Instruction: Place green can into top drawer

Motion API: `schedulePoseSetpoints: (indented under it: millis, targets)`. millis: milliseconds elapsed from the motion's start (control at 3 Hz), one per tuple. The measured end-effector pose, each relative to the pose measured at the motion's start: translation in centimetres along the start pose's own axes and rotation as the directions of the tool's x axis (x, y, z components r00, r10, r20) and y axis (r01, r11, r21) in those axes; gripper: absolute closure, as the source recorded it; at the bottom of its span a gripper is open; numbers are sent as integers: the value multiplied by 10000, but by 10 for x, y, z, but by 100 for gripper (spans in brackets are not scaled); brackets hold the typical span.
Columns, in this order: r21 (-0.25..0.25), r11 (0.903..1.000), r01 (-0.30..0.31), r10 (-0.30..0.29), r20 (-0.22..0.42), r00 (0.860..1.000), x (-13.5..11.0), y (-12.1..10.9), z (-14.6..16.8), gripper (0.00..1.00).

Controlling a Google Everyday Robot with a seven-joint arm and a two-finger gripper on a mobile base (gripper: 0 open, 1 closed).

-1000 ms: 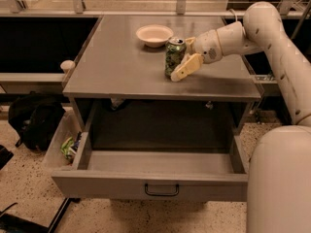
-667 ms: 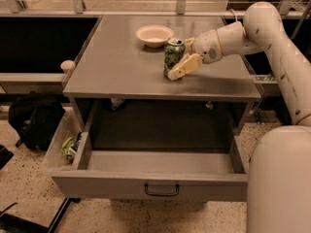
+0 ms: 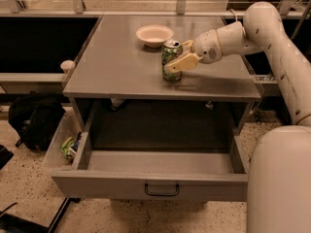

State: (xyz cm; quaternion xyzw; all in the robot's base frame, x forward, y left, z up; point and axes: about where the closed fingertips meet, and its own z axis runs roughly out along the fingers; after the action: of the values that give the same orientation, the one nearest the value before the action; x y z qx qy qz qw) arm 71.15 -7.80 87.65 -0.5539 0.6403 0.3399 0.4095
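Observation:
The green can stands upright on the grey table top, right of centre. My gripper reaches in from the right and is closing on the can: one pale finger lies across its front, the other sits behind its top. The can still rests on the table. The top drawer is pulled wide open below the table's front edge. Its inside is empty, and the small black handle is at the centre of its front panel.
A pale round bowl sits on the table behind the can. A translucent plastic bin with green scraps stands left of the drawer, next to a black bag. My white body fills the lower right.
The front finger has swung up and left from beside the can's base to lie across the can. The can has shifted slightly left on the table.

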Motion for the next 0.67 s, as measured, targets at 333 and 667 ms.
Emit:
schedulePoseSetpoints:
  millis: [333, 667]
  targets:
    - [0, 10000, 0, 0, 0, 10000, 0, 0, 0, 86]
    - [-1, 10000, 0, 0, 0, 10000, 0, 0, 0, 100]
